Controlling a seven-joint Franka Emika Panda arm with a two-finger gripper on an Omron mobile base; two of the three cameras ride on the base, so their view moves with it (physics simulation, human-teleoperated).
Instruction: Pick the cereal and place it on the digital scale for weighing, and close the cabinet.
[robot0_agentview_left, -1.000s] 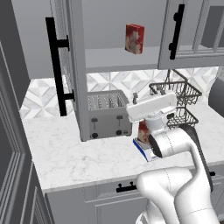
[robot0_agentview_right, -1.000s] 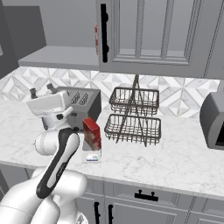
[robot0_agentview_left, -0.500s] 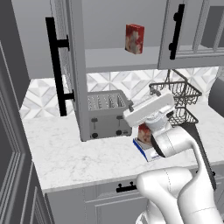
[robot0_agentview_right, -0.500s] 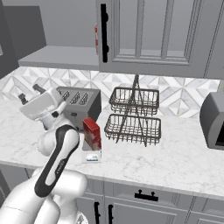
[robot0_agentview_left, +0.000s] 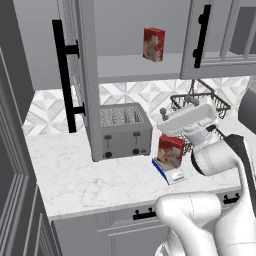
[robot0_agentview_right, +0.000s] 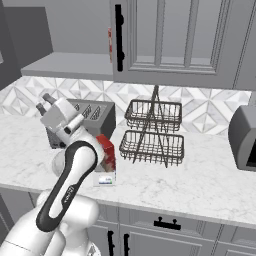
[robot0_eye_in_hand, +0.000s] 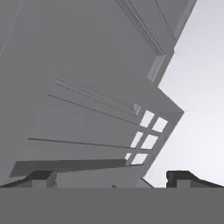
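My gripper (robot0_eye_in_hand: 111, 177) stands wide apart and empty, its two dark tips spread at the bottom of the hand view, which looks up at the grey underside and paned door of the cabinet (robot0_eye_in_hand: 87, 109). From the left base view I see the hand (robot0_agentview_left: 187, 120) raised above the counter (robot0_agentview_left: 75, 175), just in front of the wire basket rack (robot0_agentview_left: 200, 100), with nothing between its fingers. In the right base view the hand (robot0_agentview_right: 60, 115) sits beside the toaster (robot0_agentview_right: 92, 115), tilted upward.

The cereal (robot0_agentview_left: 170, 150) stands upright on the scale (robot0_agentview_left: 169, 172), whose blue base and display strip show at the front edge; the scale rests on the marble counter just right of the toaster (robot0_agentview_left: 122, 130). In the right base view the box (robot0_agentview_right: 107, 152) is partly hidden behind my arm, and the scale (robot0_agentview_right: 105, 179) peeks out below it, left of the rack (robot0_agentview_right: 152, 132).

A second red box (robot0_agentview_left: 153, 44) stands upright on the cabinet's shelf (robot0_agentview_left: 140, 67). The cabinet (robot0_agentview_left: 130, 35) is open: its left door (robot0_agentview_left: 75, 75) swings out toward me, its long black handle (robot0_agentview_left: 65, 80) facing the camera, while the right door (robot0_agentview_left: 210, 35) is closed beside the shelf. In the right base view, a sliver of the red box (robot0_agentview_right: 109, 45) shows just past that door's handle (robot0_agentview_right: 119, 37). A grey appliance (robot0_agentview_right: 245, 137) sits at the counter's far right.
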